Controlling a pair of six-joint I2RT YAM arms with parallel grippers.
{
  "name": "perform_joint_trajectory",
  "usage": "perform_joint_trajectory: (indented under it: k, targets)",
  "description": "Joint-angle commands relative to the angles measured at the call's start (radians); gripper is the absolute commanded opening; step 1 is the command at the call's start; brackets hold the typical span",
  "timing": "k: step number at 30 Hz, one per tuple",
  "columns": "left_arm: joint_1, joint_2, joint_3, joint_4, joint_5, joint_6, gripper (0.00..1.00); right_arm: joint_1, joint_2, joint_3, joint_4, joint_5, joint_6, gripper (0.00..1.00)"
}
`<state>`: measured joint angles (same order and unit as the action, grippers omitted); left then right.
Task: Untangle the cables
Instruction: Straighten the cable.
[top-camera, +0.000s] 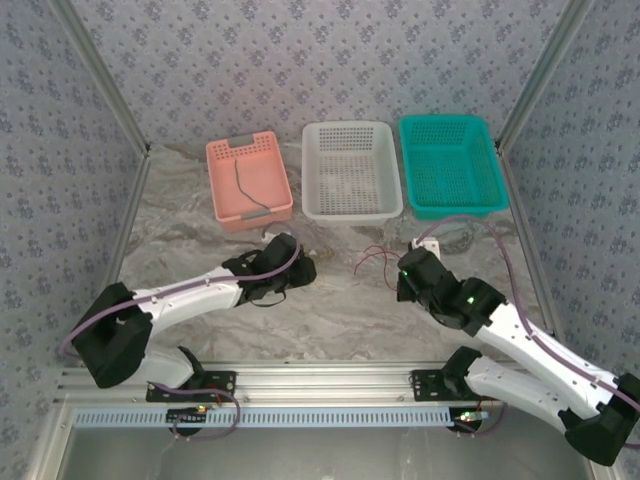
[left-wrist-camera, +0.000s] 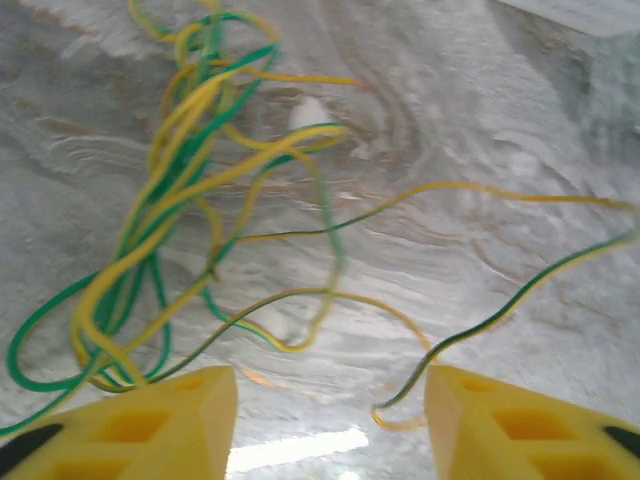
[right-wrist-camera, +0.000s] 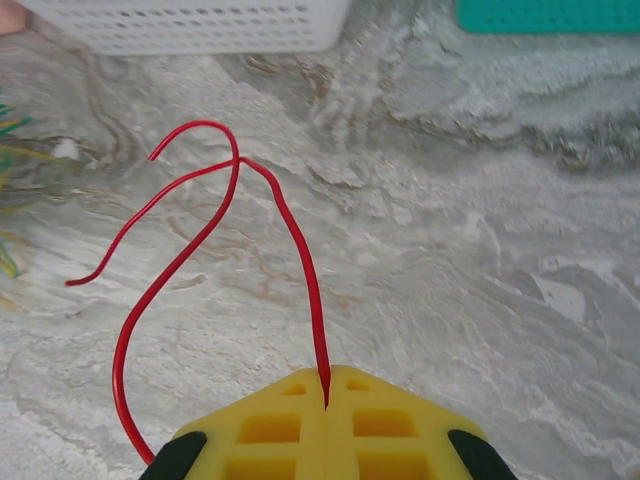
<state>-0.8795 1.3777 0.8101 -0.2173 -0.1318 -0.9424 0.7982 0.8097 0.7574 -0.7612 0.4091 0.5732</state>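
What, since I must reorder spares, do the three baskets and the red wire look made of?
The pink basket, white basket and teal basket look like moulded plastic, matte, judging by their perforated walls. The red wire looks plastic-insulated, smooth and slightly glossy; its core is hidden.

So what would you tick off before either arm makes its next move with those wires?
1. Right gripper shut on the thin red wire: ok.
2. Left gripper open, nothing clamped in it: ok.
3. Red wire apart from the yellow and green wire tangle: ok, judging by the right wrist view.
4. Tangle separated into single strands: not ok, strands cross and loop.
5. Thin dark cable lying inside the pink plastic basket: ok.
6. Which strand of the tangle would pull free: cannot tell.
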Motion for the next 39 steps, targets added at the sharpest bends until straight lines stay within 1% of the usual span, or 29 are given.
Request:
perform_joint_trajectory:
  k: [1,3,6,13,18,21,22,24,26,28,30,32,35,39]
  targets:
    - [-0.045,-0.104,0.112,-0.11,-0.074,-0.042,0.57,0.045,-0.013,0.028,0.033,0.08,-0.078,0.0]
    - [-0.06,-0.156,0.154,-0.155,-0.084,-0.058,0.57,0.08,-0.016,0.026,0.063,0.102,-0.113,0.0]
    - [-0.061,-0.181,0.214,-0.191,-0.049,-0.061,0.58,0.146,-0.026,0.014,0.132,0.127,-0.168,0.0]
    - [-0.058,-0.119,0.342,-0.306,0.007,-0.098,0.58,0.281,0.012,0.027,0.203,0.254,-0.215,0.0]
    - [-0.061,-0.083,0.344,-0.263,0.05,-0.12,0.57,0.349,0.065,0.048,0.204,0.315,-0.22,0.0]
    - [-0.073,-0.071,0.353,-0.287,0.008,-0.053,0.49,0.377,0.081,0.061,0.201,0.335,-0.222,0.0]
    - [-0.073,-0.066,0.355,-0.307,-0.011,-0.021,0.48,0.383,0.083,0.061,0.204,0.335,-0.225,0.0]
    - [-0.068,-0.057,0.348,-0.338,-0.051,0.079,0.45,0.395,0.083,0.063,0.209,0.327,-0.234,0.0]
    - [-0.052,-0.057,0.317,-0.342,-0.045,0.165,0.41,0.395,0.084,0.065,0.207,0.298,-0.242,0.0]
    - [-0.024,-0.07,0.277,-0.318,-0.015,0.243,0.39,0.392,0.086,0.071,0.205,0.252,-0.255,0.0]
    - [0.002,-0.093,0.239,-0.282,0.026,0.318,0.4,0.392,0.085,0.076,0.2,0.228,-0.256,0.0]
    - [0.027,-0.115,0.208,-0.242,0.09,0.373,0.41,0.391,0.085,0.078,0.194,0.213,-0.258,0.0]
    - [0.052,-0.118,0.196,-0.223,0.163,0.432,0.43,0.391,0.083,0.08,0.194,0.193,-0.262,0.0]
    - [0.062,-0.089,0.201,-0.212,0.205,0.482,0.43,0.382,0.084,0.082,0.195,0.168,-0.261,0.0]
